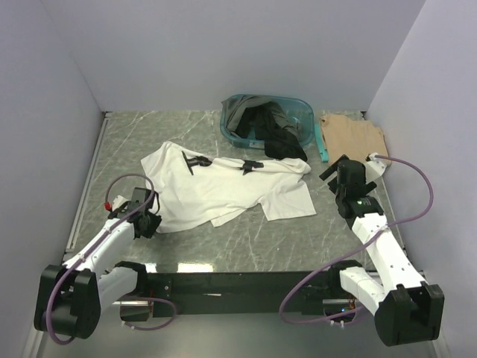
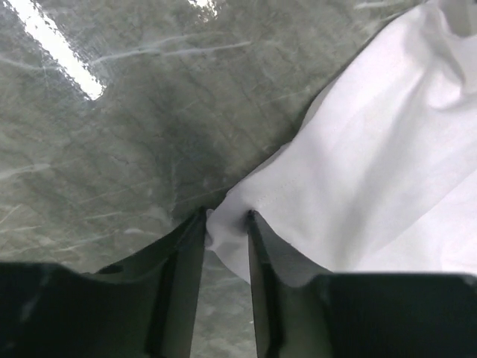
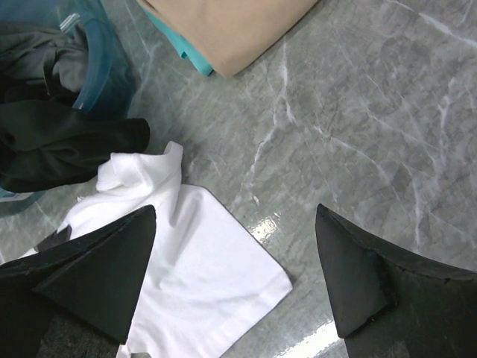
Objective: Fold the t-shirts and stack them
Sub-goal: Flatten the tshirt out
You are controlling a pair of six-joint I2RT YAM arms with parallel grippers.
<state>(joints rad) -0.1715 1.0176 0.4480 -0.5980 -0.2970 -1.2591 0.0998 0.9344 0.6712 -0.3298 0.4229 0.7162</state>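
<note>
Our left claw (image 2: 226,218) pinches white t-shirt (image 2: 373,164) edge between fingertips; our right claw (image 3: 235,216) spread wide, same shirt's corner below its left finger, tan t-shirt (image 3: 231,26) ahead of it

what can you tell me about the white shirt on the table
The white shirt is plain soft cloth, lying rumpled and mostly spread on the grey marbled table, with two small dark marks near its far edge. The left tool pinches its near-left corner. A black shirt spilling from the basket touches its far-right end.
</note>
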